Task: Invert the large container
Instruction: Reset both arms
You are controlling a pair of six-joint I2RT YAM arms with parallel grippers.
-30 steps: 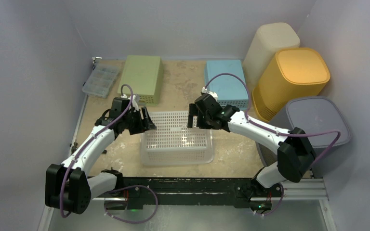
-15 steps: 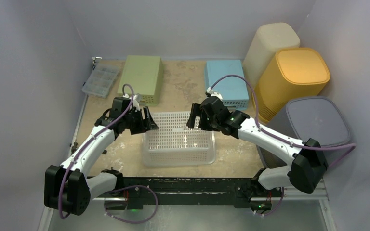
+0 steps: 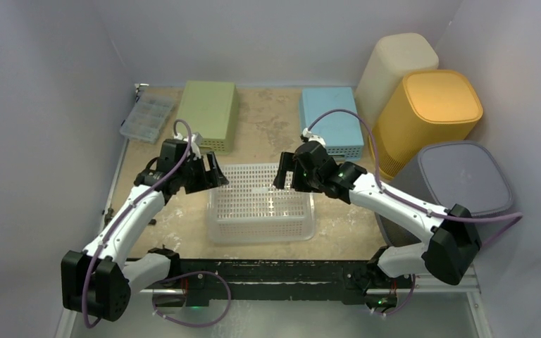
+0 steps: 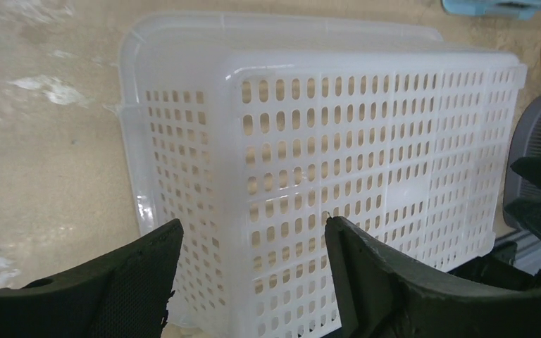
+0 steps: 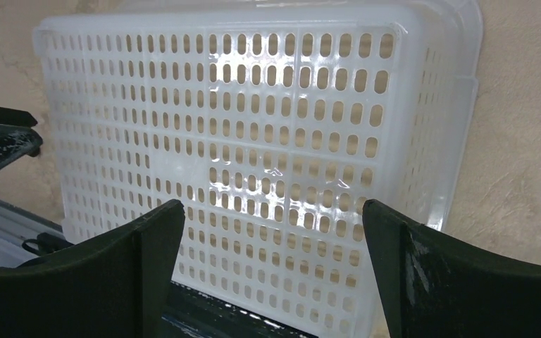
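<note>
The translucent white perforated plastic basket sits at the centre of the beige mottled tabletop, nearer the arm bases than the other containers. Its slotted base faces upward and its flared rim rests on the tabletop, as both wrist views confirm.

Left hand: positioned over the basket's far left corner. In the left wrist view the left hand has its two black fingers spread apart, with the rounded corner edge of the basket showing in the gap between them. It has hold of nothing. Whether the fingers touch the basket wall cannot be told.

Right hand: positioned over the basket's far right corner. In the right wrist view the right hand is spread wide, with the slotted base filling the gap between the fingers. It has hold of nothing.

Other items noted:
- A green rectangular plastic box stands at far left, with a clear compartmented organiser case beside it at the left edge.
- A light blue rectangular plastic box stands at the back, just right of centre.
- A tall cream plastic bin, a yellow plastic bin and a grey plastic bin stand in a row along the right side.
</note>
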